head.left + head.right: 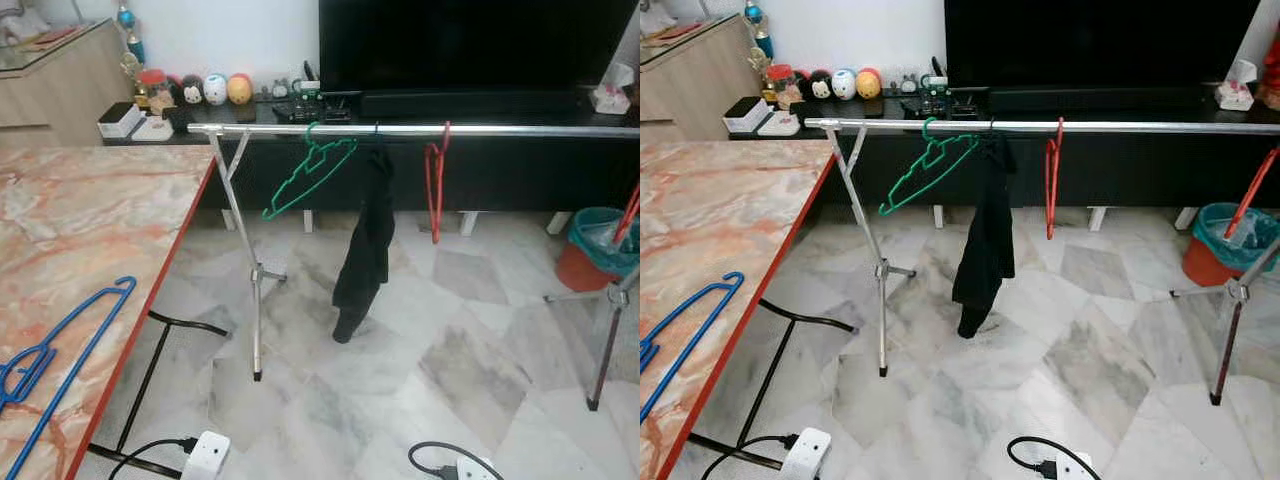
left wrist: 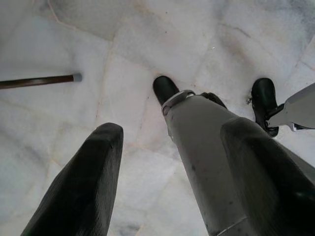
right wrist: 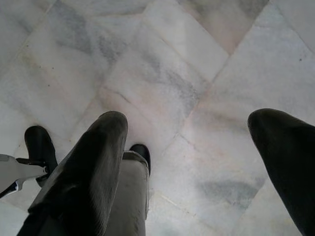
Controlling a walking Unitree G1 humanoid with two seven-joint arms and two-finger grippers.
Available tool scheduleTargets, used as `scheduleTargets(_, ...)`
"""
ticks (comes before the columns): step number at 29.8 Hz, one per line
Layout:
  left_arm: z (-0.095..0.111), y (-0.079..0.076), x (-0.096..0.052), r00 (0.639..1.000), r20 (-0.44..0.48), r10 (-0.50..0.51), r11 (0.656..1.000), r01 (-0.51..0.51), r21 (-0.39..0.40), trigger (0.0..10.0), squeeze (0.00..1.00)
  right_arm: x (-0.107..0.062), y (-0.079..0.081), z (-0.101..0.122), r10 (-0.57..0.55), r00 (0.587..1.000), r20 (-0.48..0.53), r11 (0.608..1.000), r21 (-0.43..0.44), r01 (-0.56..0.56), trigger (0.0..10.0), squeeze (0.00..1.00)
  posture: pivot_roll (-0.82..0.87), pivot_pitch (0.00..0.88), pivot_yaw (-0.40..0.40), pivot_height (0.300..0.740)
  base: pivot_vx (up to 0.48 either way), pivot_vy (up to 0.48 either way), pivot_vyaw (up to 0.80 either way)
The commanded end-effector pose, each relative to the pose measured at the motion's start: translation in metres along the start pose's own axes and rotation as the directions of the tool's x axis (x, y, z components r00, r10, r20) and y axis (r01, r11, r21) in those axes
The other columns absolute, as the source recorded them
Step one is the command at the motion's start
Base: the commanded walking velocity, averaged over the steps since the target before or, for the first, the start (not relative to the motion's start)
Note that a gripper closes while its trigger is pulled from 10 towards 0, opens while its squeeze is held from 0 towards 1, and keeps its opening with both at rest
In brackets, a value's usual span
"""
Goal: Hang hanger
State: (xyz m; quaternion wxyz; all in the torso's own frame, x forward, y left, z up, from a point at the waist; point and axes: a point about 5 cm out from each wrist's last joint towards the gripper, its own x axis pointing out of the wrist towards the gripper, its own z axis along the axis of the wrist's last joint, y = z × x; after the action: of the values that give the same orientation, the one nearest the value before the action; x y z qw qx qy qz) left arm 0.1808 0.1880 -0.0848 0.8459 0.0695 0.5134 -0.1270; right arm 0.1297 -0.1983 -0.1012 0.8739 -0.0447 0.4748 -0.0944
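Marble table (image 1: 90,215) on the robot's left bears the blue hanger (image 1: 60,345), flat near its red edge, light, stiff, slippery wire best gripped at the neck; left gripper (image 2: 165,179) and right gripper (image 3: 189,169) hang released, empty

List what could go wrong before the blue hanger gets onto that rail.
The blue hanger lies flat near the marble table's red edge; a careless grab might push it off. The rail's legs on the floor ahead could trip the robot. The rail already carries a green hanger, a black garment and a red hanger, which might snag.
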Motion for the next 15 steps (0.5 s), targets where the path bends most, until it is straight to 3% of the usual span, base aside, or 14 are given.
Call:
scheduleTargets(1,-0.0031,0.0041,-0.0013,1.000,-0.014,0.011,1.000,-0.010,0.011,10.0,0.00,-0.0010,-0.0016,-0.0054,-0.003,1.000,-0.023,1.000,0.007,0.003,10.0,0.00,-0.09,0.000,0.055,0.740,0.000,-0.277,0.00)
scheduleTargets(15,-0.0029,0.0039,-0.0012,1.000,-0.014,0.011,1.000,-0.011,0.009,10.0,0.00,-0.0007,-0.0018,-0.0045,-0.004,1.000,-0.023,1.000,0.013,0.004,10.0,0.00,-0.09,0.000,0.055,0.740,0.000,-0.280,0.00)
